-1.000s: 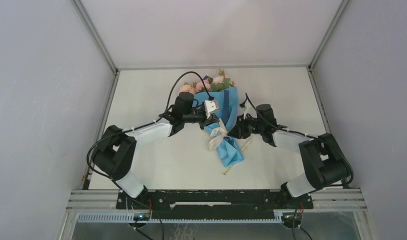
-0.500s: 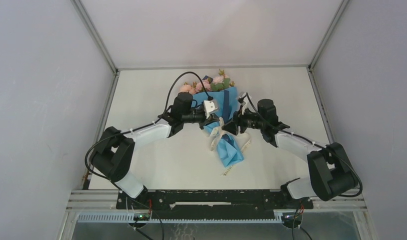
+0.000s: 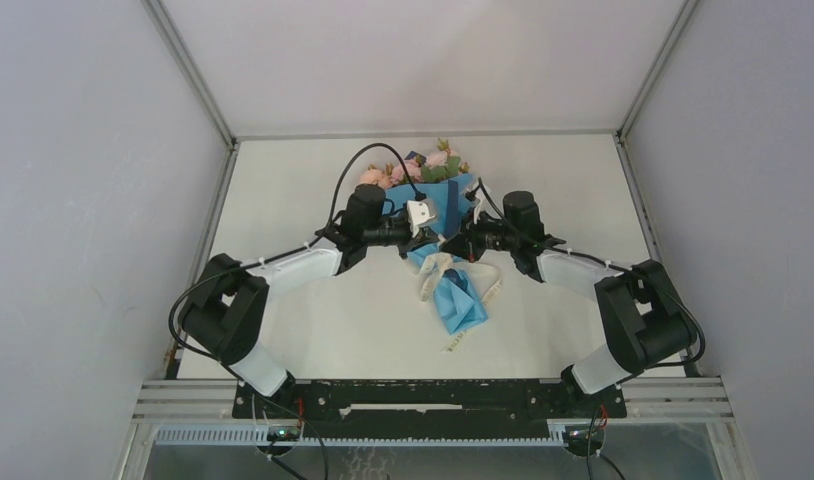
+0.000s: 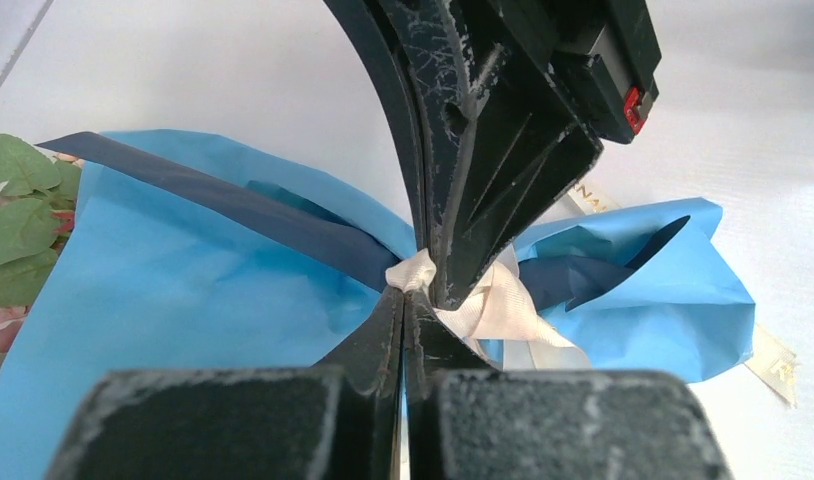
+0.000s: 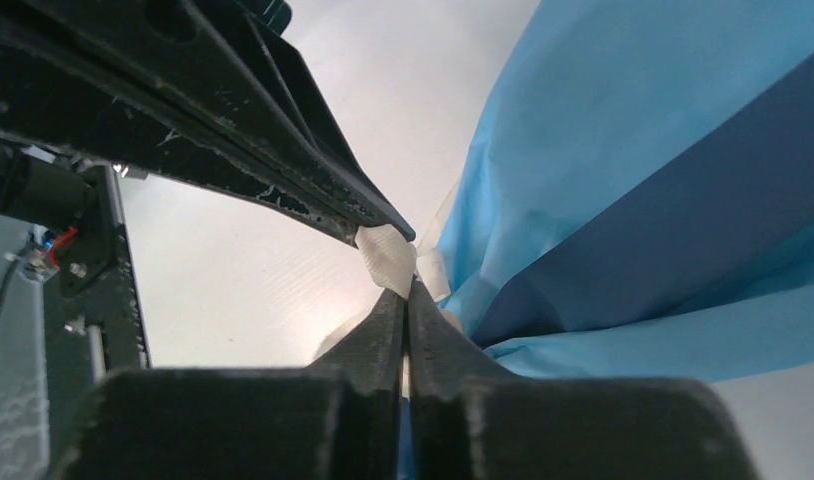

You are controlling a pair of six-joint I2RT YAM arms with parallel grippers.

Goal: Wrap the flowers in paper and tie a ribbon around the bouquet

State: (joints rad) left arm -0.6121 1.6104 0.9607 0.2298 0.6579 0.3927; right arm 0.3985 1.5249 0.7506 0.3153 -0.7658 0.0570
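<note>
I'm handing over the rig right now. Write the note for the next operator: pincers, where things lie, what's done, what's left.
Pincers: left pincer shut on the ribbon at the waist of the bouquet; right pincer shut on the same ribbon, tip to tip with it.
Bouquet lies mid-table, blooms toward the far edge; a ribbon tail trails beside its lower end.
Done: flowers wrapped in paper.
Left: knot not confirmable; probably pull tight, finish the tie, release.

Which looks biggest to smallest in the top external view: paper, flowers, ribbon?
1. paper: clearly the largest, a blue cone running from the blooms down toward the near edge.
2 and 3, not ranked: flowers and ribbon. One is a compact cluster, the other long thin strands, and they cover about the same area.
</note>
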